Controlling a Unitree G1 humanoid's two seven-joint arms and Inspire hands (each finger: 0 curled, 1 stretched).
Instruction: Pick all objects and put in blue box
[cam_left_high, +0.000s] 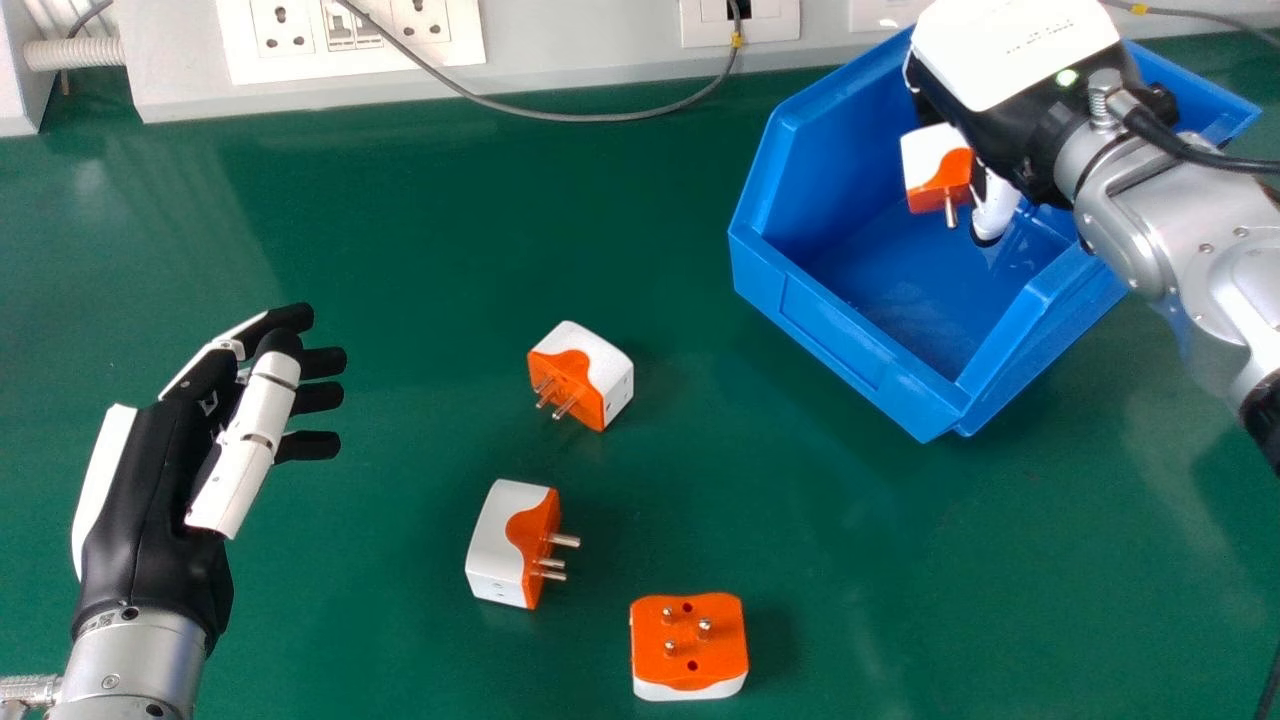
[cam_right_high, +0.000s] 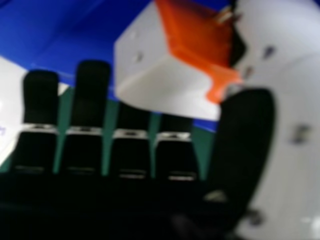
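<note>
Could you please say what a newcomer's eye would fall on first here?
Probably the big blue box at the head view's upper right, with the right hand over it and an orange-and-white plug beside its thumb. Next, three similar plugs on the green table.

Fine print (cam_left_high: 1040, 38) marks the white back of the right hand (cam_left_high: 975, 62), illegible; no text can be read.

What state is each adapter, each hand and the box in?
Blue box, upright, open-topped
Right hand, over box, grip unclear
Adapter beside its thumb, pins exposed
Far loose adapter, on its side, pins towards robot
Middle loose adapter, on its side, pins right
Near loose adapter, pins up
Left hand, nearly closed, empty
</note>
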